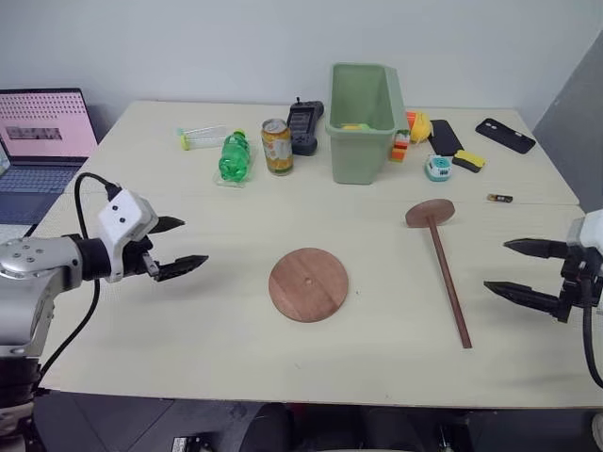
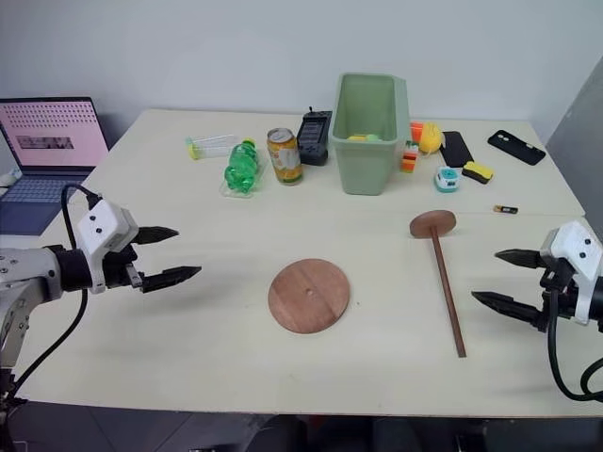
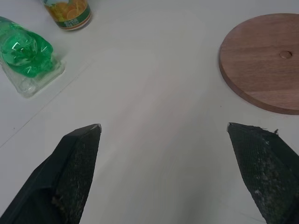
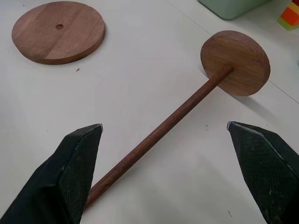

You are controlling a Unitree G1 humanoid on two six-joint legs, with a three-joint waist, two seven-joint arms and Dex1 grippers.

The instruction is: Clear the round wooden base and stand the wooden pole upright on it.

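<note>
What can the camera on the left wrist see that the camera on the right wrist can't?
The left wrist camera alone shows the green bottle lying on its side and the orange can. The right wrist camera alone shows the wooden pole lying flat on the table, plus a corner of the green bin. Both show the round wooden base with nothing on it, and each looks past its own wide-open black fingers.

I stood in what looked like an office or lab: a pale table (image 1: 236, 367) against a bare white wall. At my ten o'clock an open laptop (image 1: 42, 141) glowed; toward one o'clock lay a black phone (image 1: 505, 135), a tape measure (image 1: 438, 168) and a green bin (image 1: 363, 121).
</note>
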